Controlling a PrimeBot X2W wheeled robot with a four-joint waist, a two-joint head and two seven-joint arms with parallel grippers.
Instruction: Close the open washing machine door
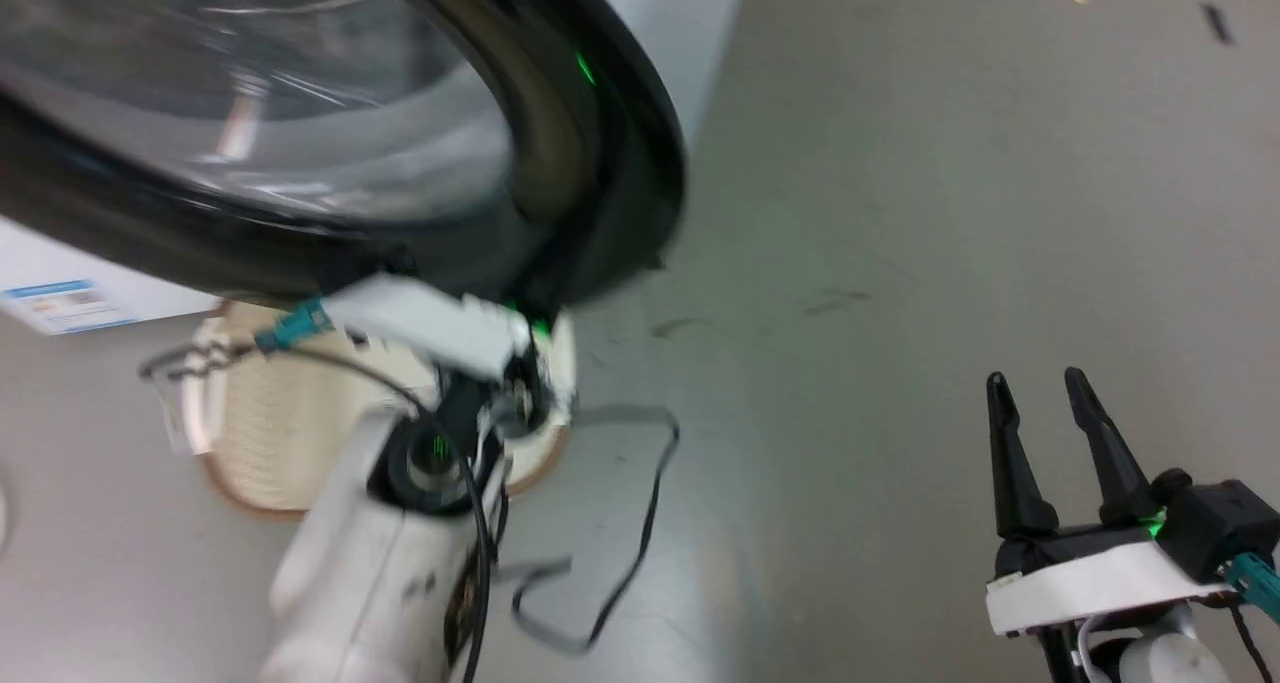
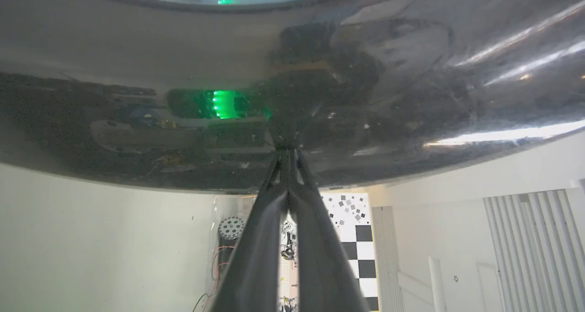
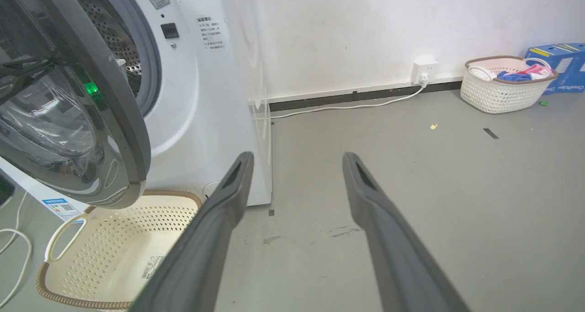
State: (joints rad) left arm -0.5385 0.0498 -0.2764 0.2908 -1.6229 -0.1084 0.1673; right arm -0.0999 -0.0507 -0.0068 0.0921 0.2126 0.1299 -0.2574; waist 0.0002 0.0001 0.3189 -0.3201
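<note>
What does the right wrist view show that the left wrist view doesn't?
Right wrist adds: the washing machine's white front and steel drum, a cream basket on the floor below the washing machine door, a second basket with clothes by the wall, and the right gripper, open. Left wrist adds: the left gripper, fingers together, tips apparently touching the door's glossy black rim, plus a checkerboard panel beyond. Shared: the door, with a green light reflected in it.

One washing machine, one door, two baskets
</note>
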